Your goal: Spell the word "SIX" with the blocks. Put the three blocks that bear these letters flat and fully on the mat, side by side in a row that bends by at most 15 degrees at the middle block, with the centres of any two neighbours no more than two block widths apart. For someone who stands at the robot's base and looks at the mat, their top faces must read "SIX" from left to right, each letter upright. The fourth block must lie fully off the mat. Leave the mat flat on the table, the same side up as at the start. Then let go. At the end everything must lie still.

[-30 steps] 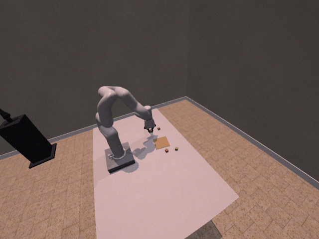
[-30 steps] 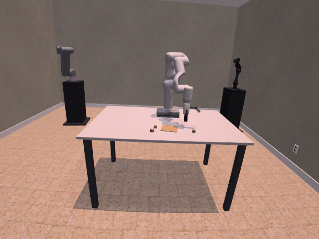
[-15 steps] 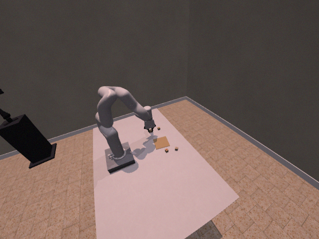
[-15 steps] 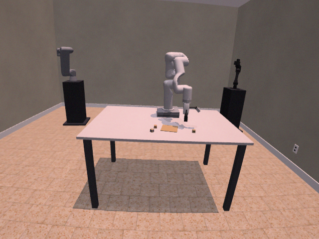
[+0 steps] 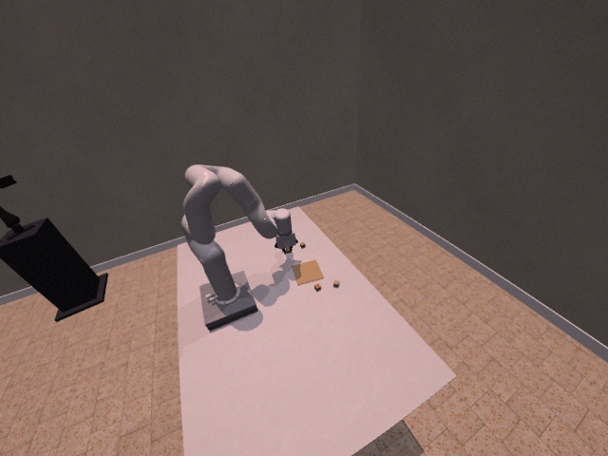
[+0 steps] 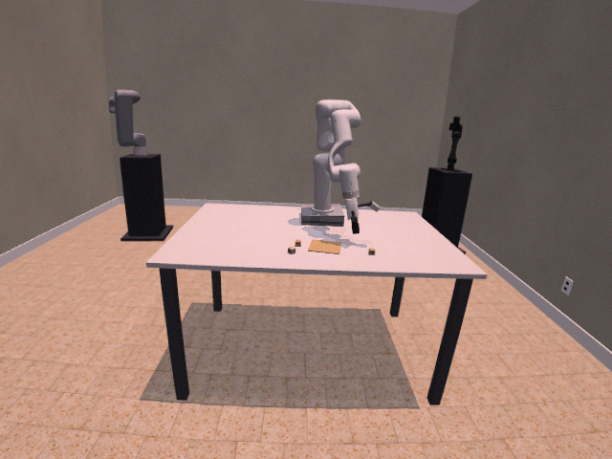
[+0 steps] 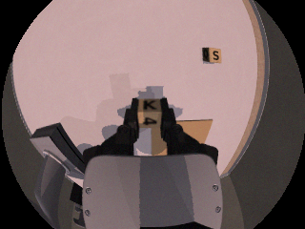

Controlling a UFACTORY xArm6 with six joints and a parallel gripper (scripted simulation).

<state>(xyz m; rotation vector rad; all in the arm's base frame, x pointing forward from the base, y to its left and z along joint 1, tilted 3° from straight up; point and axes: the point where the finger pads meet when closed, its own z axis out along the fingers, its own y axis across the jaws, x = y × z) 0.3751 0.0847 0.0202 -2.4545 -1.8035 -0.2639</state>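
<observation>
Wrist view: the end effector, raised above the white counter, is clamped on a block showing K and 4. An S block sits off the orange mat. In the top view, two more blocks, one nearer and one farther from the robot's base, rest near the mat's other side, also off it; their letters are too small to read.

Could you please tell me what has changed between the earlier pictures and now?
In the exterior view, the wrist has swung left, tilting the gripper. The background black arm has moved, its tip entering the top view. Nothing was newly grasped or released: a block remains in the fingers. The mat and three loose blocks stayed put.
</observation>
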